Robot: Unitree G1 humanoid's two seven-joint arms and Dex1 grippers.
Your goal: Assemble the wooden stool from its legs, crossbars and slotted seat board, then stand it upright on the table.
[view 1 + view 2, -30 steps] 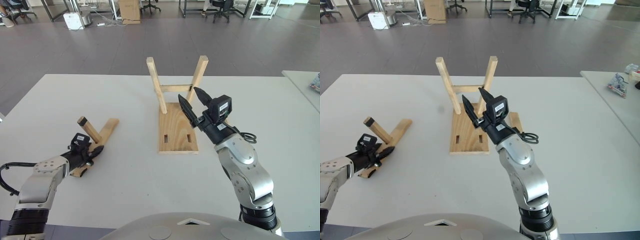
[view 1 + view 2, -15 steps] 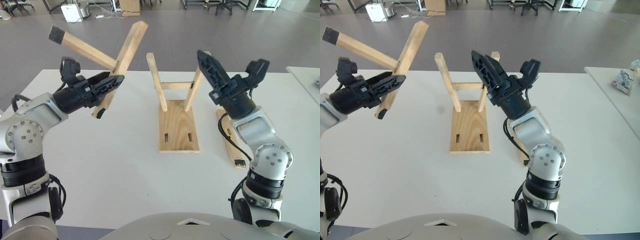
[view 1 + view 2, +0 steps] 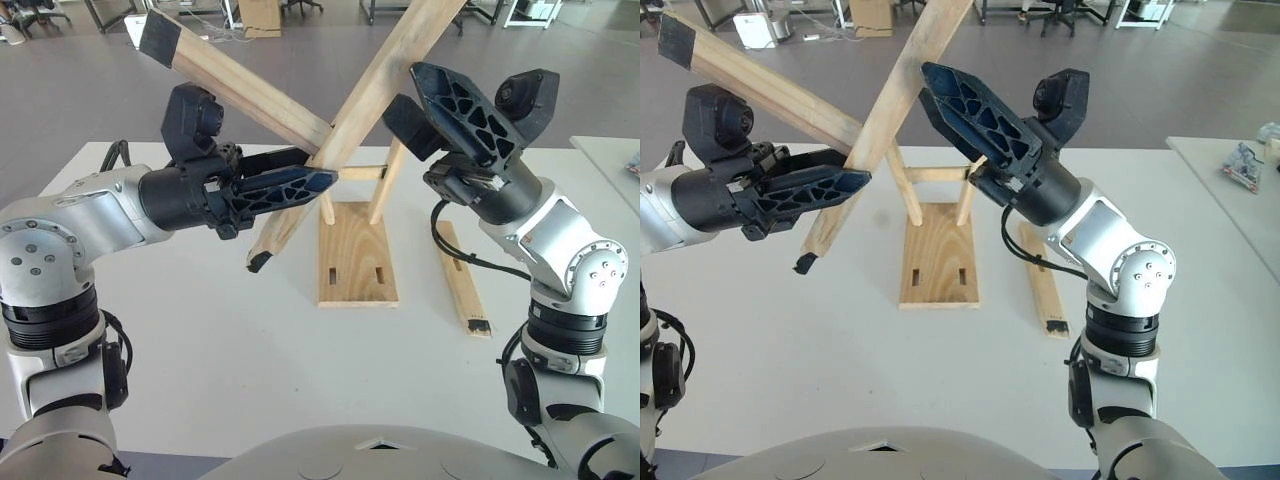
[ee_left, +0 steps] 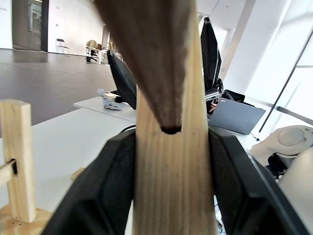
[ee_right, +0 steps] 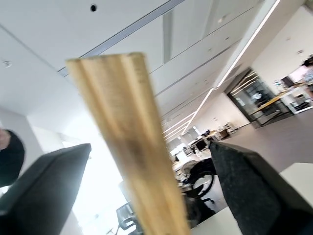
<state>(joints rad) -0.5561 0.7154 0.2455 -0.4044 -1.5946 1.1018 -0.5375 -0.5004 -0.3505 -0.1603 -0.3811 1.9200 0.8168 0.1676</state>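
Two near slots [image 3: 332, 276] of the seat board [image 3: 357, 240] on the worktop [image 3: 250, 350] lie empty; left tool [image 3: 320, 170] clamps the raised leg with its crossbar, right tool [image 3: 400, 88] gapes around the same leg, so best close it, then lower the leg ends squarely.

Both arms are raised high with elbows bent, forearms angled inward toward each other. The left gripper [image 3: 322, 170] clamps its 2 fingers [image 4: 102, 196] against opposite sides of the wooden leg frame [image 3: 280, 230]. The right gripper [image 3: 402, 88] holds its 2 fingers spread apart.
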